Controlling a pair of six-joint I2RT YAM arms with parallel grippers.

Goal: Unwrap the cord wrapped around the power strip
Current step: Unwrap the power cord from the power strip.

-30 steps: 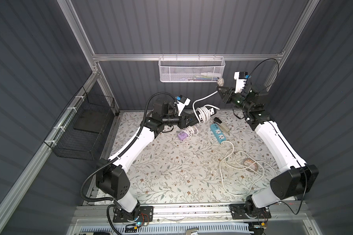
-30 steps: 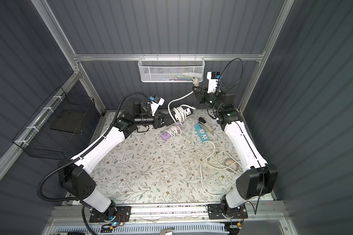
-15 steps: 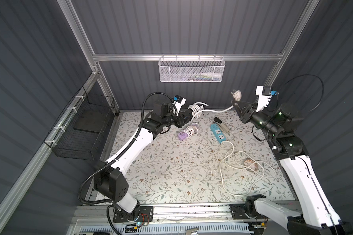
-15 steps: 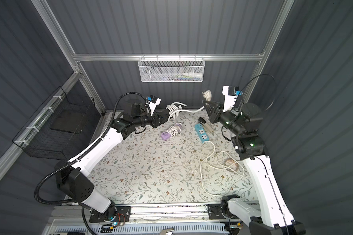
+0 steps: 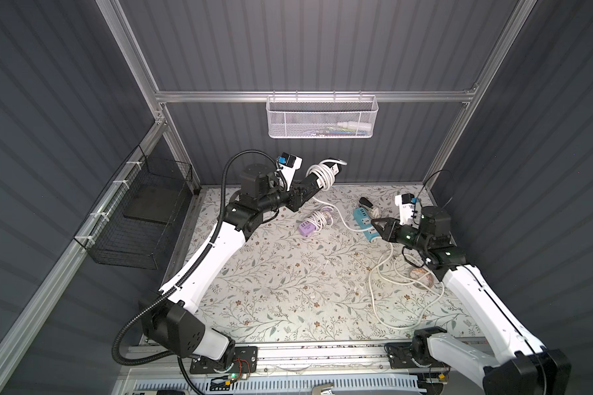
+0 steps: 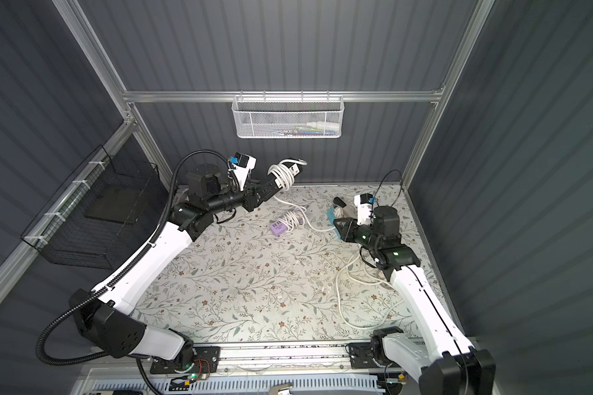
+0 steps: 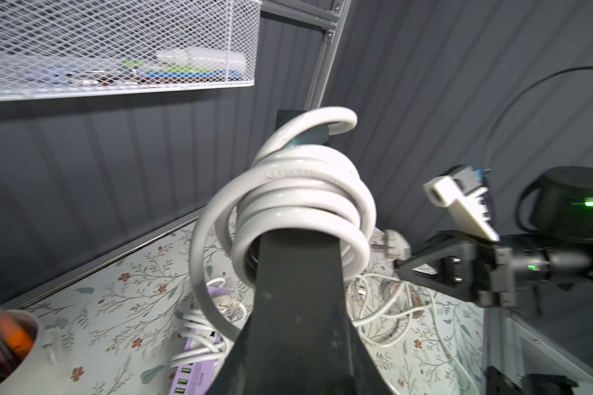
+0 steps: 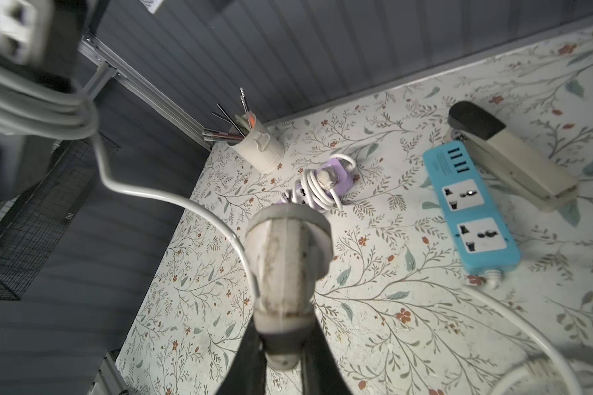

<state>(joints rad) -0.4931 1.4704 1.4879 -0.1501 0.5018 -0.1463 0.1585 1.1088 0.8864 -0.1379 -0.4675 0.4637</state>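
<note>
The right jaws are clamped on the plug (image 8: 288, 266), a round, off-white, grimy plastic cap pinched between two dark fingers (image 8: 247, 359) above the flowered worktop (image 5: 271, 273). From the plug the cord (image 7: 298, 205), thick, smooth and white, runs in a slack curve up to the power strip (image 5: 336, 167).

The left jaws seem closed on that strip's near end, though the coils hide the contact in the left wrist view. They hold it aloft, tilted up toward the ribbed back wall and well clear of the worktop. Several tight, glossy turns lie round the strip's slim black body, with one looser loop hanging wider. The strip is well apart from the right jaws, across the back of the worktop.

Near the right jaws lie a flat blue outlet block (image 8: 469, 208) and a beige stapler (image 8: 507, 164). A purple outlet block (image 8: 336, 178), bound in its own thin cable, lies between the arms. A white mesh basket (image 5: 322, 118) hangs on the wall.
</note>
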